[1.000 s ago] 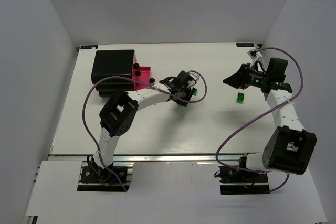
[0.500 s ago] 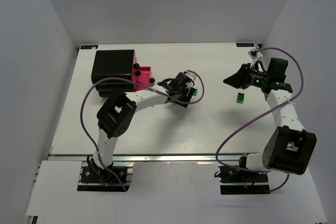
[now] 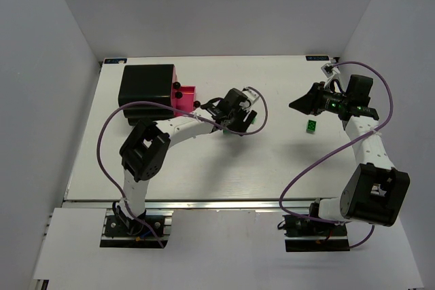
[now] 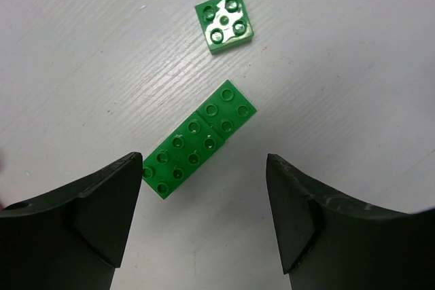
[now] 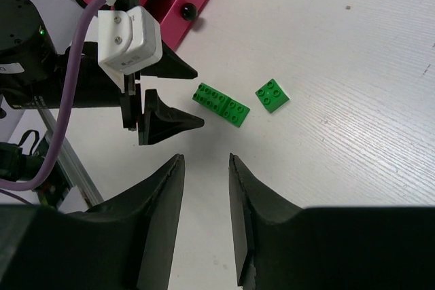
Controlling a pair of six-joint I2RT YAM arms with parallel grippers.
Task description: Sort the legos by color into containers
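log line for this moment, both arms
left fingers open above long green lego | right fingers open, empty | square green lego loose on table

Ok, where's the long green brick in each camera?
Top: long green brick mid-table, at the left claw, partly hidden.
Left wrist: centre, just ahead of the open claw.
Right wrist: centre, right of the left claw.
Shared landmark: the left claw.
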